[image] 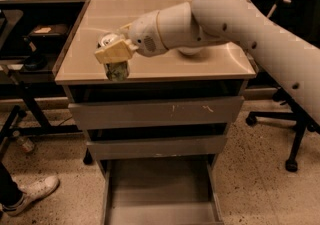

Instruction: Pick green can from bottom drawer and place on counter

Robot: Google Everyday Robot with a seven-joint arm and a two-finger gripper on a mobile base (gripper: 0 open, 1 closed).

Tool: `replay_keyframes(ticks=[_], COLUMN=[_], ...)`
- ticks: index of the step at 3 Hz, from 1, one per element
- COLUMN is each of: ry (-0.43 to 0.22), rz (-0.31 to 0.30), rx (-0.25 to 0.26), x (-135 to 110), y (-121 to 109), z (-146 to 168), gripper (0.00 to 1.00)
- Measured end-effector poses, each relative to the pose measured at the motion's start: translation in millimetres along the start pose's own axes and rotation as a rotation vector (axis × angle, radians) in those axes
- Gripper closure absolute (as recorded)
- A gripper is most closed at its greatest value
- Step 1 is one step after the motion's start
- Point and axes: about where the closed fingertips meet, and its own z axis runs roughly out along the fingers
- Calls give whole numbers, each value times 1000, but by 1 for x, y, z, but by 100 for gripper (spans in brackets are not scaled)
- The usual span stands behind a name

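The glossy beige table point(222, 66) stands above the bottom drawer point(160, 184), which is pulled out. At the table's front left edge, the tool point(115, 53) grips the green can point(117, 71) around its upper part. The can's long axis runs roughly vertical, silver end up.

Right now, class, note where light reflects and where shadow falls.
Camera view: warm sheen on the glossy counter; the open bottom drawer lies dim; the gripper, at the counter's front edge holding the green can, is evenly lit.
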Motion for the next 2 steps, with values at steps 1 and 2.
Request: replay_keyframes(ticks=[1,2], ry=[15,32], rz=[15,21], rx=[-18,-48], x=[-18,-32], y=[-36,-65], z=[7,20], gripper=[100,100])
